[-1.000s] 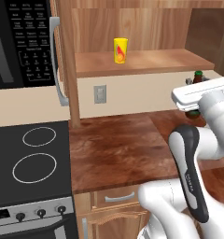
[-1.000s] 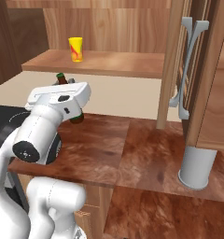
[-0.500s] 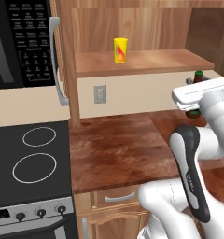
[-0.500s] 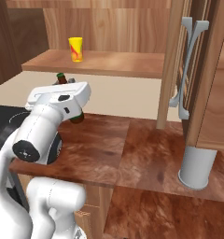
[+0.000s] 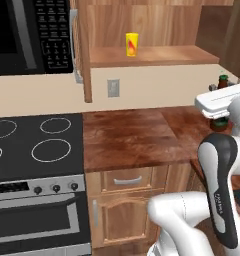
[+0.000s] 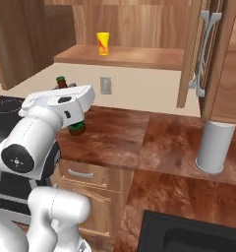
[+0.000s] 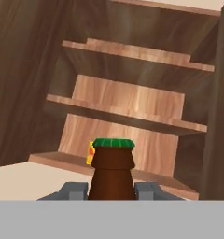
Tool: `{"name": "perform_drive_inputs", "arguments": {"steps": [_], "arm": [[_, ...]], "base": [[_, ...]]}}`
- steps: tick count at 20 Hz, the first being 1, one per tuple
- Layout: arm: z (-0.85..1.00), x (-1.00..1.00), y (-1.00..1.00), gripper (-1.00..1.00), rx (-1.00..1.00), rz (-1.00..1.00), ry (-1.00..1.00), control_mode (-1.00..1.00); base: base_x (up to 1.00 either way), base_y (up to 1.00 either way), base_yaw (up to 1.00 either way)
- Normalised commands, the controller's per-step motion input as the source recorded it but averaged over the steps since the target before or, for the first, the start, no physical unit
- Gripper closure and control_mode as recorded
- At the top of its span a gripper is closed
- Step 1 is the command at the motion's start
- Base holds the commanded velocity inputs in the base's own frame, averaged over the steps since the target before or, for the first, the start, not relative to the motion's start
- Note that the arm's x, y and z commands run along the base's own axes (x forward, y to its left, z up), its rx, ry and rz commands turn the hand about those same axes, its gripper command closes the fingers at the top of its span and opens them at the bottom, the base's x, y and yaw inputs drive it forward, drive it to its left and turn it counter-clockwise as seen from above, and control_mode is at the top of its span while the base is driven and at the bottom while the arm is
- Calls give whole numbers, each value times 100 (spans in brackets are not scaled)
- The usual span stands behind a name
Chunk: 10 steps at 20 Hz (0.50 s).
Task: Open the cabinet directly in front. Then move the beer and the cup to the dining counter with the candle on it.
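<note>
My gripper [image 7: 113, 190] is shut on the beer [image 7: 113, 172], a brown bottle with a green cap, held upright between the fingers. The bottle's top shows above the white hand [image 5: 222, 81] and its base below the hand [image 6: 76, 129], over the kitchen worktop. The cabinet [image 5: 152, 55] stands open, its door [image 6: 208, 54] swung out at the right. The yellow cup [image 5: 132, 44] [image 6: 103, 43] stands on the cabinet's lower shelf, and a sliver of it [image 7: 90, 154] peeks out behind the bottle. The dining counter and the candle are out of view.
A black stove [image 5: 37, 145] and a microwave [image 5: 27, 35] sit to the left of the reddish-brown worktop [image 5: 132, 135]. A white cylinder [image 6: 216, 146] stands on the worktop under the open door. A drawer [image 5: 128, 180] lies below, a dark sink [image 6: 198, 236] at the right.
The whole picture has shifted to the right in both base views within the last half second, so the base has moved. The bottle stays in the gripper.
</note>
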Motion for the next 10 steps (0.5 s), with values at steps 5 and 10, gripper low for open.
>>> {"name": "perform_drive_inputs", "arguments": {"steps": [5,10], "arm": [[0,0,0,100,0,0,0,100],[0,0,0,100,0,0,0,100]], "base": [[-82,18,56],[-53,32,76]]}}
